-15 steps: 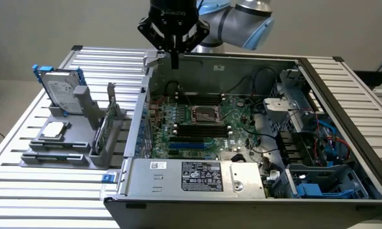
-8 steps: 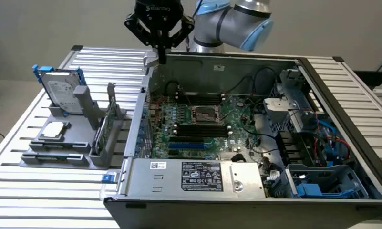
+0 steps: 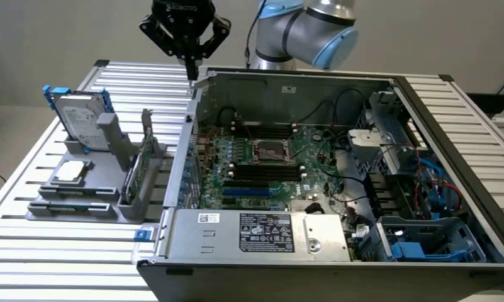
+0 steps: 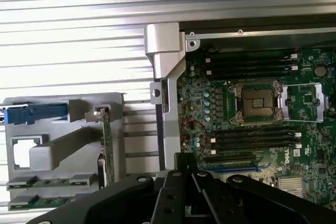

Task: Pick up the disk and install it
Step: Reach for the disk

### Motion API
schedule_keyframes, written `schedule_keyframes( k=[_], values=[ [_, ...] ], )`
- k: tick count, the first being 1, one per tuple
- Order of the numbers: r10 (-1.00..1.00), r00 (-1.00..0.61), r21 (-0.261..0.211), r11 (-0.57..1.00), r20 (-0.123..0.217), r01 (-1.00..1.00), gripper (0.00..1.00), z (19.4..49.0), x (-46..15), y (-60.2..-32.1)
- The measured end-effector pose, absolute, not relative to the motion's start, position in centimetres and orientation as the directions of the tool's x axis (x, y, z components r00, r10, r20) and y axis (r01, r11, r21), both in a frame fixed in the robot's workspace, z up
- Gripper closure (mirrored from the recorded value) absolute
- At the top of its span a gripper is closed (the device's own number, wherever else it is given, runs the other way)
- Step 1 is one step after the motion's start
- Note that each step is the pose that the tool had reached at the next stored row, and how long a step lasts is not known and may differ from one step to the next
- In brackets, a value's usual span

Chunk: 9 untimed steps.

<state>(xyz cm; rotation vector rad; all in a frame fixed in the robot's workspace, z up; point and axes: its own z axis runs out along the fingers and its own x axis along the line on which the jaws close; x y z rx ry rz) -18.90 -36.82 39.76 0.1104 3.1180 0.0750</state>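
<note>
Above the back corner of the open computer case, on the exterior view's left, hangs the black two-fingered gripper [image 3: 189,65] on its pale blue-and-silver arm [image 3: 314,28]. Its fingers are pressed together to a single point and pinch nothing. In the wrist view the same closed gripper [image 4: 184,171] points down over the case's bent metal corner, with the slatted top beside it.

Just below it lies the dark steel computer case [image 3: 453,126], lid off. Inside are a green motherboard [image 3: 268,157] with a square silver processor socket, black memory slots, loose cables, and a dull silver power supply box [image 3: 252,233] with a white label.

Well apart from the gripper, toward the exterior view's left, a grey plastic holder [image 3: 109,201] stands on the table. The disk [image 3: 80,119], a flat silver-grey metal rectangle with a white printed label and bright blue plastic rails, stands upright on edge in the holder's far slot. Seen from the wrist, the disk [image 4: 37,113] is a blue strip. A small square silver chip [image 3: 71,171] and a thin green circuit card [image 3: 138,167] share the holder.

Everything rests on a table of ribbed aluminium slats [image 3: 33,251], matte and pale, before a plain grey-beige wall [image 3: 58,31].
</note>
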Motion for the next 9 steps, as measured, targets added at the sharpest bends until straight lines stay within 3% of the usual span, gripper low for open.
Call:
schedule_keyframes(
  k=[9],
  values=[
    [0.071, -0.997, 0.049, 0.996, -0.019, 0.070, 0.89, 39.6, -23.0, -35.8]
  ],
)
